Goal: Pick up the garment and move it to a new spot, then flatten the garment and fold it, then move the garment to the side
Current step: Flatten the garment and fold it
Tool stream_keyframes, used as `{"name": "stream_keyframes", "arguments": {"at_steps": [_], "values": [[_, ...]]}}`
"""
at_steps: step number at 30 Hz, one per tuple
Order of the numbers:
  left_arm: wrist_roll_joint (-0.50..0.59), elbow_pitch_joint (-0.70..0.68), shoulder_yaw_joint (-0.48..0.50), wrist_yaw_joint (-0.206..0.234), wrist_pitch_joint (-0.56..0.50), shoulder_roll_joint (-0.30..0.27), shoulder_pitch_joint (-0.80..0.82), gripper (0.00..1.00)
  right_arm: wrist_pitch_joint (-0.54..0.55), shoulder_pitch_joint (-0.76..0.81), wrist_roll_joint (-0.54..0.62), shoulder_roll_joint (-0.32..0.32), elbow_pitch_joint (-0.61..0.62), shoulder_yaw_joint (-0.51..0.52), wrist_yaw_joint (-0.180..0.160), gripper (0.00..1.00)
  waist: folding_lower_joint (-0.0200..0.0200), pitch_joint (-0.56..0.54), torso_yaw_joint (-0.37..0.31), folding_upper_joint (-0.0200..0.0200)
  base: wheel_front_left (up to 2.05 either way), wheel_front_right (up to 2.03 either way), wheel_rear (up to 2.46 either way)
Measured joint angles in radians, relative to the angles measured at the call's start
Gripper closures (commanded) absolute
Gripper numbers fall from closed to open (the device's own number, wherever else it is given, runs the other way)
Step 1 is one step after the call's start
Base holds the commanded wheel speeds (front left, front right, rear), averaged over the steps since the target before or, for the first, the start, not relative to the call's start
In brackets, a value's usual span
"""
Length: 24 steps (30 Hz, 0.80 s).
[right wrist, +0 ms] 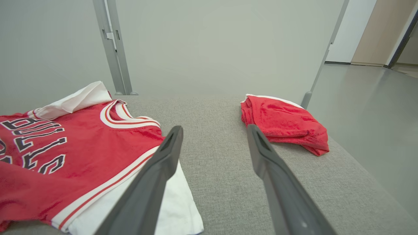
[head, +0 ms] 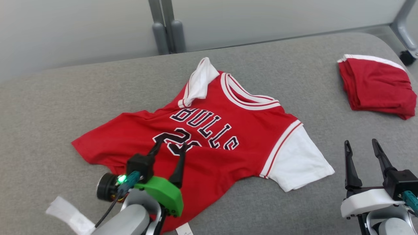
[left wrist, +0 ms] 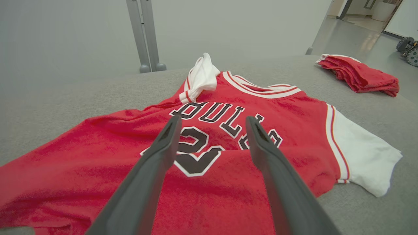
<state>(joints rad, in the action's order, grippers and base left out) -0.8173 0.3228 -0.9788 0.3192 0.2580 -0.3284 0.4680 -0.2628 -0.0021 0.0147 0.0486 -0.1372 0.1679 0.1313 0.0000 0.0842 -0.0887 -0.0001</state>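
Note:
The garment point(head: 209, 130) is a red jersey with white sleeves and black lettering, spread on the grey surface point(head: 49, 114), one white sleeve folded over at the far shoulder. My left gripper point(head: 169, 147) hovers open over its lower front, nothing between the fingers; in the left wrist view the garment point(left wrist: 98, 169) lies under the left gripper point(left wrist: 214, 122). My right gripper point(head: 361, 145) stands open at the lower right, just right of the spread white sleeve point(head: 297, 163). In the right wrist view the right gripper point(right wrist: 214, 130) is over bare fabric beside the garment point(right wrist: 65, 156).
A folded red garment with white trim point(head: 375, 85) lies at the far right of the surface, also the folded red garment point(right wrist: 284, 122) ahead of the right gripper. A white paper scrap point(head: 70, 215) lies at the near left edge. Metal posts point(head: 165, 29) stand behind.

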Motion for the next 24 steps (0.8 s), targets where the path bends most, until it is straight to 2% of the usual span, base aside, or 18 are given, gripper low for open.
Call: {"name": "stream_keyframes", "arguments": {"at_steps": [3, 6, 10, 16, 20, 24], "values": [[0.037, -0.061, 0.111, 0.003, 0.003, -0.047, -0.108, 0.0, 0.0, 0.004, 0.004, 0.001, 0.0, 0.004, 0.0, 0.0, 0.0, -0.032, 0.055, 0.0, 0.0, 0.0, 0.0], [0.08, -0.125, 0.253, -0.015, 0.004, -0.064, -0.251, 0.0, 0.0, 0.02, 0.007, 0.001, -0.005, 0.001, 0.0, 0.0, 0.0, -0.06, 0.097, 0.0, 0.0, 0.0, 0.0], [0.162, -0.183, 0.417, -0.081, 0.004, -0.068, -0.449, 0.0, 0.0, 0.04, 0.007, 0.001, -0.014, 0.008, 0.0, 0.0, 0.0, -0.093, 0.132, 0.0, 0.0, 0.0, 0.0], [0.295, -0.225, 0.665, -0.212, 0.004, 0.019, -0.662, 0.0, 0.0, 0.087, 0.012, 0.0, -0.035, 0.035, 0.0, 0.0, 0.0, -0.128, 0.164, 0.0001, 0.0, 0.0, 0.0], [0.374, -0.219, 0.758, -0.322, 0.004, 0.077, -0.697, 0.0, 0.0, 0.104, 0.01, 0.001, -0.044, 0.046, 0.0, 0.0, 0.0, -0.135, 0.18, 0.0001, 0.0, 0.0, 0.0], [0.43, -0.192, 0.817, -0.397, 0.004, 0.128, -0.695, 0.0, 0.0, 0.113, 0.001, 0.001, -0.059, 0.043, 0.0, 0.0, 0.0, -0.138, 0.182, 0.0001, 0.0, 0.0, 0.0]]}}
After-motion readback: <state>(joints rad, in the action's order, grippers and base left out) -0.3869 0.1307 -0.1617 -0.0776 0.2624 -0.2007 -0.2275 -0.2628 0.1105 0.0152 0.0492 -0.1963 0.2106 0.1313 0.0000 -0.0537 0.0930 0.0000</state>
